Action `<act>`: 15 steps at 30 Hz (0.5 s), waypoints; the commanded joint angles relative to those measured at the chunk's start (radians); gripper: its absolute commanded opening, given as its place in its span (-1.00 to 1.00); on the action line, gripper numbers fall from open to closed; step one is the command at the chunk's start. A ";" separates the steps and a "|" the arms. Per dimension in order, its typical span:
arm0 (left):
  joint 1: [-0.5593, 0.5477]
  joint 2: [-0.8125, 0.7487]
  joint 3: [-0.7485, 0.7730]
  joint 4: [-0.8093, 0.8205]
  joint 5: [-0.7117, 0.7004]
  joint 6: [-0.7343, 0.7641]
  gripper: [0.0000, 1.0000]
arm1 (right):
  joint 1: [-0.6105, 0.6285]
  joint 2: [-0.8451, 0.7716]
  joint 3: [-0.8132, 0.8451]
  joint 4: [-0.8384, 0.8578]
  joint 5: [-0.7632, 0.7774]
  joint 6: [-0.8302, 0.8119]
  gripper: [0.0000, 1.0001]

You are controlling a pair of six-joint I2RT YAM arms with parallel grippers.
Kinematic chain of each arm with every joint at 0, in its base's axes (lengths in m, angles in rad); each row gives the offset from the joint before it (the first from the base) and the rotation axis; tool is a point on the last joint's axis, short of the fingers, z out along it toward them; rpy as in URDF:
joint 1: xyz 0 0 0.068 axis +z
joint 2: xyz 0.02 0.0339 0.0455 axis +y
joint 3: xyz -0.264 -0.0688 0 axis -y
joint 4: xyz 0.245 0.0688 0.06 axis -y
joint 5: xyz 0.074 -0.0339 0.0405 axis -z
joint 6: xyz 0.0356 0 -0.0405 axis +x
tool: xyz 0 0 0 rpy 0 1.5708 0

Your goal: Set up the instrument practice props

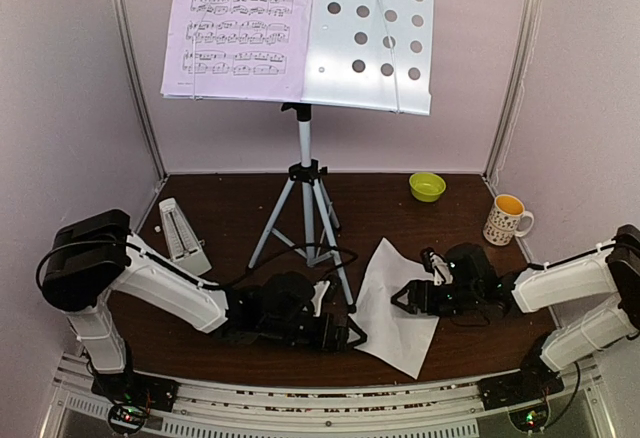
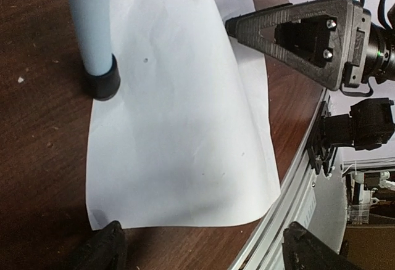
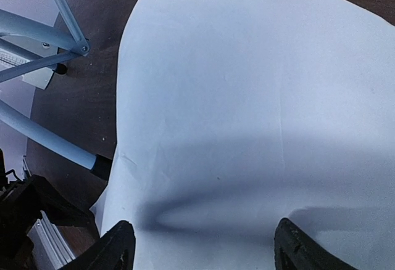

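Note:
The pale perforated music stand [image 1: 372,43] stands on its silver tripod [image 1: 305,208] at the back, with one printed sheet-music page [image 1: 238,23] on its left half. A second page [image 1: 398,308] lies blank side up on the table, slightly buckled. My left gripper [image 1: 350,334] is low at the page's near left edge, open, with only bare wood between its fingers [image 2: 106,250]; the page [image 2: 179,128] starts just ahead. My right gripper [image 1: 408,298] hovers open over the page [image 3: 247,97], one fingertip [image 3: 118,245] on each side of a shadowed bulge. The grey metronome [image 1: 182,233] stands at the left.
A yellow-green bowl [image 1: 427,186] and a patterned mug [image 1: 505,220] sit at the back right. A tripod foot [image 2: 102,84] rests beside the page's left edge. The table's metal front rail [image 2: 290,196] runs close to my left gripper.

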 commanded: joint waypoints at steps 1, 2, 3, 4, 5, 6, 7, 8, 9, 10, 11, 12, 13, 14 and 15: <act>-0.010 -0.046 -0.019 0.088 -0.011 0.041 0.81 | 0.022 0.061 -0.072 -0.202 -0.070 0.073 0.57; -0.023 -0.081 -0.019 0.030 -0.063 0.100 0.82 | 0.024 0.063 -0.073 -0.197 -0.071 0.077 0.57; -0.048 -0.123 -0.006 -0.046 -0.143 0.174 0.84 | 0.024 0.065 -0.074 -0.193 -0.071 0.079 0.57; -0.080 -0.162 0.022 -0.148 -0.252 0.265 0.89 | 0.024 0.066 -0.075 -0.192 -0.070 0.080 0.57; -0.121 -0.185 0.064 -0.250 -0.361 0.357 0.93 | 0.024 0.066 -0.076 -0.192 -0.070 0.082 0.57; -0.160 -0.188 0.119 -0.343 -0.460 0.452 0.95 | 0.025 0.065 -0.075 -0.191 -0.070 0.080 0.57; -0.191 -0.175 0.173 -0.431 -0.547 0.522 0.96 | 0.024 0.063 -0.076 -0.193 -0.068 0.080 0.57; -0.209 -0.148 0.218 -0.493 -0.599 0.583 0.95 | 0.024 0.061 -0.076 -0.194 -0.067 0.080 0.57; -0.217 -0.121 0.254 -0.540 -0.630 0.637 0.96 | 0.024 0.058 -0.075 -0.197 -0.067 0.079 0.57; -0.225 -0.097 0.278 -0.567 -0.654 0.688 0.96 | 0.024 0.056 -0.074 -0.198 -0.067 0.078 0.57; -0.236 -0.078 0.296 -0.579 -0.676 0.751 0.96 | 0.024 0.053 -0.073 -0.201 -0.069 0.077 0.57; -0.252 -0.062 0.305 -0.577 -0.704 0.817 0.96 | 0.024 0.051 -0.072 -0.204 -0.069 0.077 0.57; -0.277 -0.043 0.315 -0.571 -0.731 0.884 0.96 | 0.024 0.047 -0.071 -0.206 -0.068 0.077 0.57; -0.292 -0.029 0.327 -0.566 -0.762 0.948 0.96 | 0.024 0.042 -0.072 -0.208 -0.068 0.077 0.57; -0.308 -0.012 0.343 -0.566 -0.783 1.003 0.96 | 0.024 0.038 -0.073 -0.208 -0.067 0.077 0.57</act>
